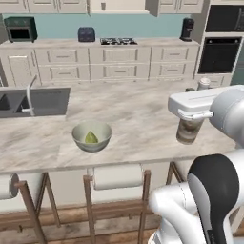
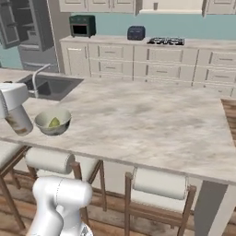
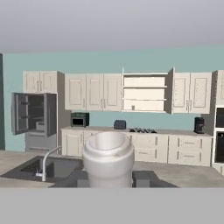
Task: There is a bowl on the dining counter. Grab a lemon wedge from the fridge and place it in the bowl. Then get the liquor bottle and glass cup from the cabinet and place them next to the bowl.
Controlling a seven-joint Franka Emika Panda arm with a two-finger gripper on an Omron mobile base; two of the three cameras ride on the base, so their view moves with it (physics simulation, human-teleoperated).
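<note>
The pale grey-green bowl (image 1: 77,135) (image 2: 43,119) stands on the dining counter (image 1: 133,114) (image 2: 138,120), and the yellow-green lemon wedge (image 1: 91,138) (image 2: 55,122) lies inside it. My gripper (image 1: 189,122) (image 2: 15,117) (image 3: 109,177) is shut on the liquor bottle (image 1: 189,133) (image 2: 19,124) (image 3: 108,153). I hold it upright by its neck, low over the counter to the right of the bowl. Whether its base touches the stone I cannot tell. Behind my hand the bottle's top shows as a small grey cylinder (image 1: 204,84); the glass cup is still in the open upper cabinet.
The sink (image 1: 43,101) (image 2: 53,87) and slim tap (image 1: 29,95) lie left of the bowl. Padded stools (image 1: 116,177) (image 2: 159,184) stand under the counter's near edge. Across the room the fridge (image 3: 35,116) and the upper cabinet (image 3: 144,92) have their doors open.
</note>
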